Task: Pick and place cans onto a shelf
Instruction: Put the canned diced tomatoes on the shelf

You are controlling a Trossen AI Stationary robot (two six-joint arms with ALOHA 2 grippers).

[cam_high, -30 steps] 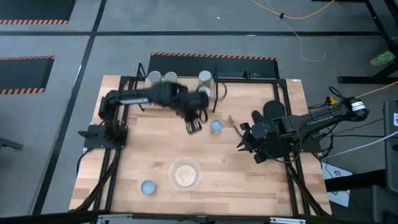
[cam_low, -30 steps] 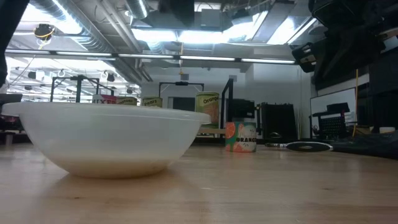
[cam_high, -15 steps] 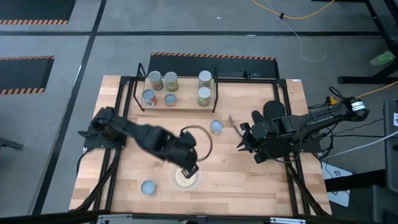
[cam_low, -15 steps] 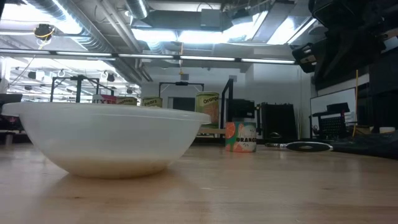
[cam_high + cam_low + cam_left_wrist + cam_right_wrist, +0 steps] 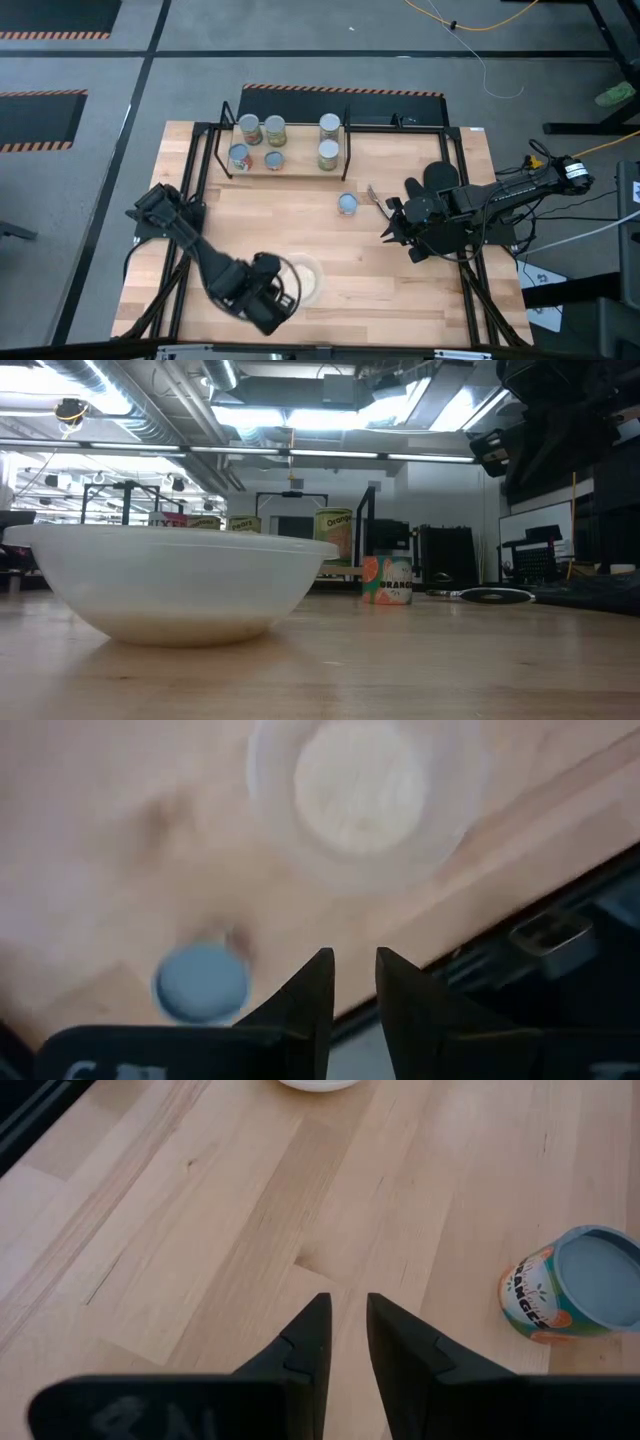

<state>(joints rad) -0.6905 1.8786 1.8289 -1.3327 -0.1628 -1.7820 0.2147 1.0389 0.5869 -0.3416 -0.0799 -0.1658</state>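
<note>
High view: the wooden counter (image 5: 400, 290) carries the shelf (image 5: 290, 166) along its far edge, a low light-wood board on black posts. On the shelf stand 6 cans: 2 side by side at the back left (image 5: 250, 129) (image 5: 275, 128), 2 in front of them (image 5: 239, 156) (image 5: 274, 160), the second with a pale blue top, and 1 at the front right (image 5: 328, 154). The 6th can (image 5: 329, 124) sits at the shelf's far right corner.

A loose can with a pale blue top (image 5: 347, 204) stands upright on the counter, well apart from the shelf and near the right claw (image 5: 385, 218), which waits at the counter's right side. In the right wrist view this can shows an orange-and-white label (image 5: 580, 1285), and the right claw's fingers (image 5: 310, 1342) stand a narrow slit apart with nothing between them.

The left arm reaches across the near left part of the counter, its claw (image 5: 283, 305) at the near edge, partly covering the clear bowl (image 5: 308, 280) of pale grain. In the left wrist view the left claw's fingers (image 5: 310, 1000) are likewise only slightly parted and empty; below them lie the bowl (image 5: 365, 795) and another blue-topped can (image 5: 202, 982), blurred, apparently standing on the counter close to its near edge. That can is hidden under the arm in the high view.

Low view: the bowl (image 5: 170, 580) fills the foreground; behind it the loose can (image 5: 387, 580) and the shelf cans (image 5: 334, 536) are visible.
</note>
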